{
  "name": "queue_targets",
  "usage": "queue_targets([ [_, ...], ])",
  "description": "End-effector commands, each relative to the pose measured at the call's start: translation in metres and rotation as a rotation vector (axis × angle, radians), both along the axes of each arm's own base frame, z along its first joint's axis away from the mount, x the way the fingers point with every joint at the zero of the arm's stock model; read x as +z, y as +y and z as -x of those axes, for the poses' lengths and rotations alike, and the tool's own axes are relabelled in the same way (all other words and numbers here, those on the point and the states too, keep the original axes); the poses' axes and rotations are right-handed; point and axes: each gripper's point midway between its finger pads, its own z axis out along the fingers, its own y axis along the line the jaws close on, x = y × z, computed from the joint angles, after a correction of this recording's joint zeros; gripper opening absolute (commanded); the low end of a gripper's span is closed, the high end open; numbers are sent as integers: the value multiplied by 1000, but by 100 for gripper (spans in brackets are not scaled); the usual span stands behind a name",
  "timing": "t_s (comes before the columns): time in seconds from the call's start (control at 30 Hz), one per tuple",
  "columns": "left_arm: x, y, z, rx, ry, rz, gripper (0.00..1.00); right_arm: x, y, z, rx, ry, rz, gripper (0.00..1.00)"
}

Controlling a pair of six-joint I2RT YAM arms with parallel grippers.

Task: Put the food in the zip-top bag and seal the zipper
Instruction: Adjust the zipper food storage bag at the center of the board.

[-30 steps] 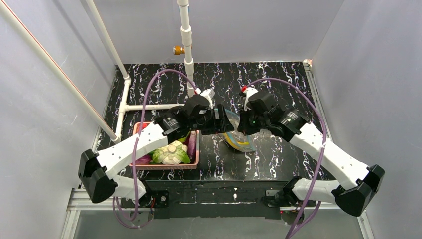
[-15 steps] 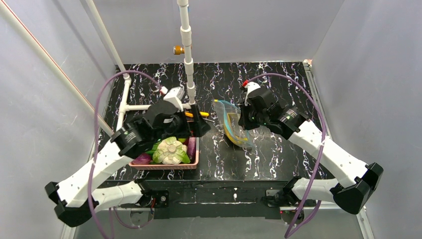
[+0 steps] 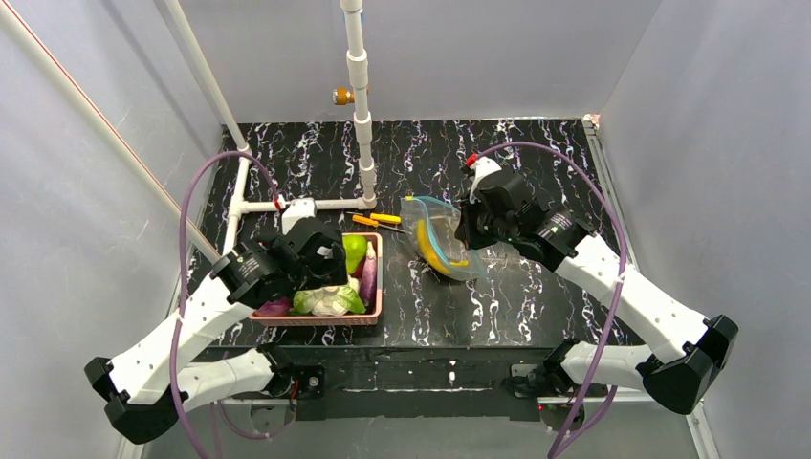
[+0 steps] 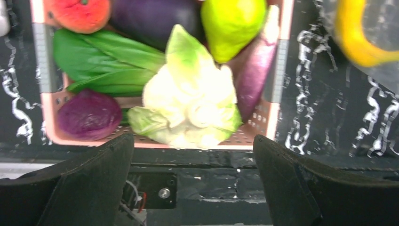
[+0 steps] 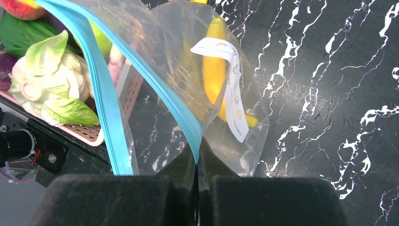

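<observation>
Two robot arms at a black marbled table [image 3: 536, 163]: one hovers over a pink basket [image 4: 258, 126], the other holds a clear bag [image 3: 442, 229].

The left arm reaches forward, elbow bent; the left claw [image 4: 193, 143] points down at a slant over the basket, fingers spread wide and empty. In the basket lie a green pear [image 4: 233, 23], a white-and-green leafy head [image 4: 188, 103] and a purple oblong piece [image 4: 256, 70]. Just right of the basket the bag stands open-mouthed, a long yellow piece [image 5: 214, 80] inside. The right arm stretches in from right of the basket; the right claw [image 5: 197, 157] is clenched on the bag's blue zipper strip [image 5: 106, 94]. Two yellow-handled screwdrivers [image 3: 375, 220] lie just behind the basket's right corner. Around the table stand grey walls [image 3: 478, 48] and a white pipe frame [image 3: 361, 115].
</observation>
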Motion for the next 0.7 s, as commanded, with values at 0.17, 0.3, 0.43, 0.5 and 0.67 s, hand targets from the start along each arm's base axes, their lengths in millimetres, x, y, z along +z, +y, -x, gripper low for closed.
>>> queue_targets([
  [0.17, -14, 41, -2, 145, 24, -195, 98, 8, 1, -1, 26, -47, -16, 1],
  [0.3, -16, 63, 2, 327, -2, -221, 98, 10, 0, 1, 27, -51, -21, 1],
  [0.43, -26, 72, 4, 450, -23, -162, 98, 9, -1, 2, 30, -54, -25, 1],
  [0.5, -32, 78, 4, 501, -11, -136, 98, 9, -1, 3, 32, -55, -24, 1],
  [0.67, -44, 92, 2, 634, 40, -66, 98, 11, -4, 5, 29, -59, -23, 1],
])
